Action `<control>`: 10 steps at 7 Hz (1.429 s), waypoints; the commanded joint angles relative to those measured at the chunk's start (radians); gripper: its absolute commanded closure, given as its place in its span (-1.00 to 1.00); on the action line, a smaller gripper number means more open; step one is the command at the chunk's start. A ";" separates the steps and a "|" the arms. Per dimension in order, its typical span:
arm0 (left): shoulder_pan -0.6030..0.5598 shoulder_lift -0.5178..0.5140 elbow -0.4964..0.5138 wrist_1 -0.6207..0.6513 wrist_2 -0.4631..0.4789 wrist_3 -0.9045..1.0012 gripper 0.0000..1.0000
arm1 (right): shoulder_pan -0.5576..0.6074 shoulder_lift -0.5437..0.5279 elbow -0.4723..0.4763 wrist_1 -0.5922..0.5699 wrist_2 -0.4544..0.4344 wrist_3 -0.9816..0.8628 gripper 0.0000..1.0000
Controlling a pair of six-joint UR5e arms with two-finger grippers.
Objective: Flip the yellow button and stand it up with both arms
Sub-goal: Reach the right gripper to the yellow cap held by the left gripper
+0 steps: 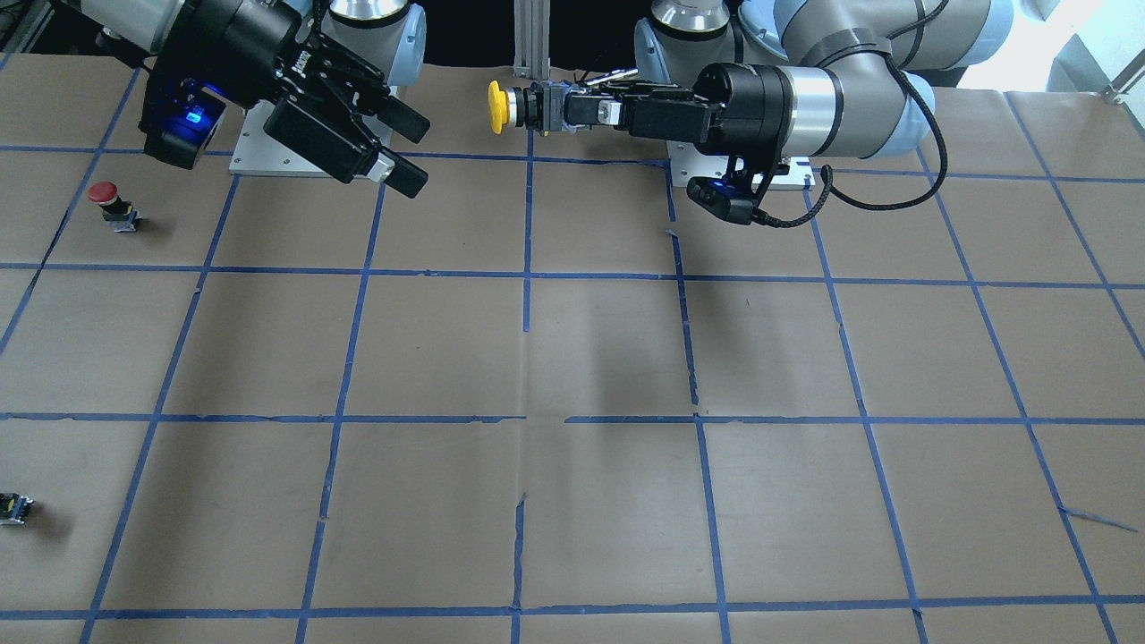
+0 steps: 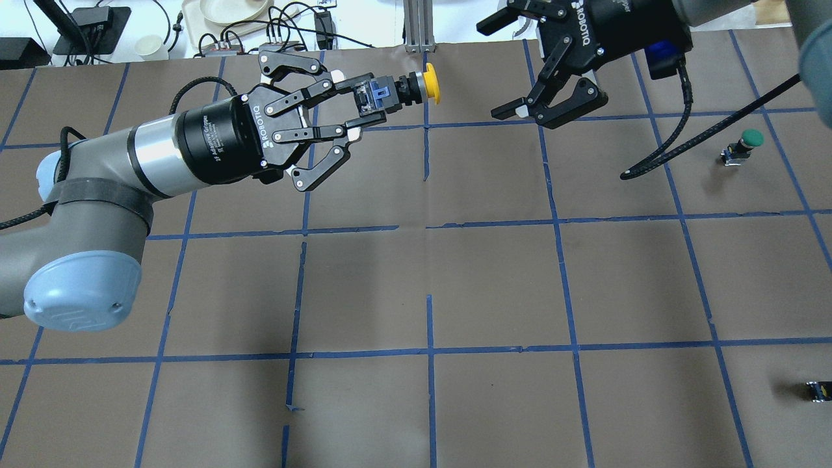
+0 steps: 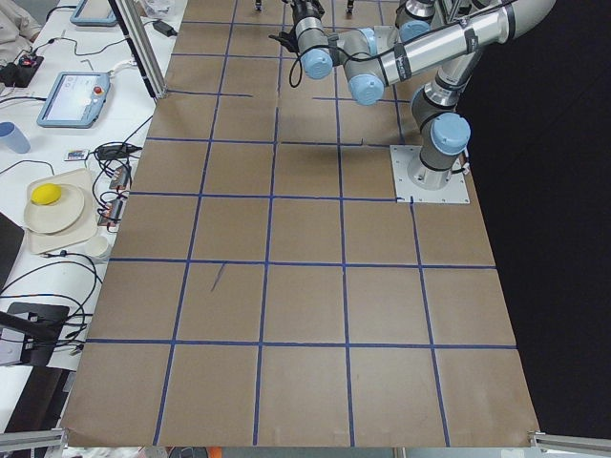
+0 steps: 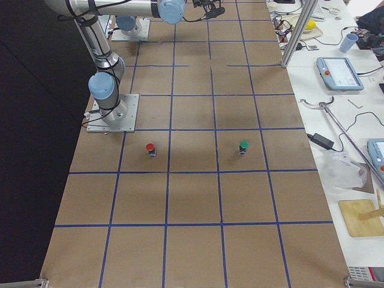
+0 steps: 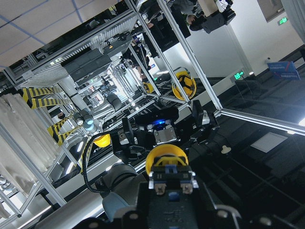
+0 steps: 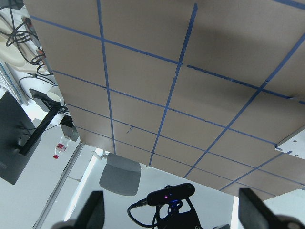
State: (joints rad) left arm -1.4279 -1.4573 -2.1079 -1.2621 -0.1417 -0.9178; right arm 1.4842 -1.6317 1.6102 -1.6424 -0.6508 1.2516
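Note:
My left gripper [image 2: 372,99] is shut on the black and blue body of the yellow button [image 2: 431,84]. It holds the button sideways, high above the table, with the yellow cap pointing toward my right gripper [image 2: 497,68]. The front-facing view shows the same: left gripper [image 1: 562,107], yellow button [image 1: 497,107], right gripper [image 1: 413,152]. My right gripper is open and empty, a short gap from the cap. In the left wrist view the yellow cap [image 5: 165,157] sits just beyond the jaws. In the right wrist view the fingertips [image 6: 93,210] are wide apart over the table.
A red-capped button [image 1: 107,204] stands on the table on my right side, and shows in the right side view [image 4: 150,148]. A green-capped button [image 2: 747,143] stands further out. Brown paper with blue tape lines [image 1: 528,273] covers the table.

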 commanded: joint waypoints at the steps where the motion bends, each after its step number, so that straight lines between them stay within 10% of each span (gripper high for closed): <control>1: -0.006 0.002 -0.003 0.010 -0.006 -0.007 0.96 | 0.005 -0.031 0.002 -0.010 0.074 0.012 -1.00; 7: -0.016 -0.011 -0.003 0.021 -0.002 0.007 0.96 | 0.059 -0.037 0.034 -0.002 0.088 0.058 -0.94; 8: -0.016 -0.011 -0.006 0.021 -0.001 0.008 0.96 | 0.059 -0.037 0.034 0.001 0.088 0.058 -0.77; 10: -0.016 -0.011 -0.007 0.032 -0.001 0.008 0.96 | 0.059 -0.037 0.036 0.004 0.089 0.058 0.18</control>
State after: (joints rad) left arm -1.4435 -1.4679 -2.1140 -1.2370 -0.1428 -0.9098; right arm 1.5431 -1.6689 1.6448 -1.6405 -0.5626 1.3099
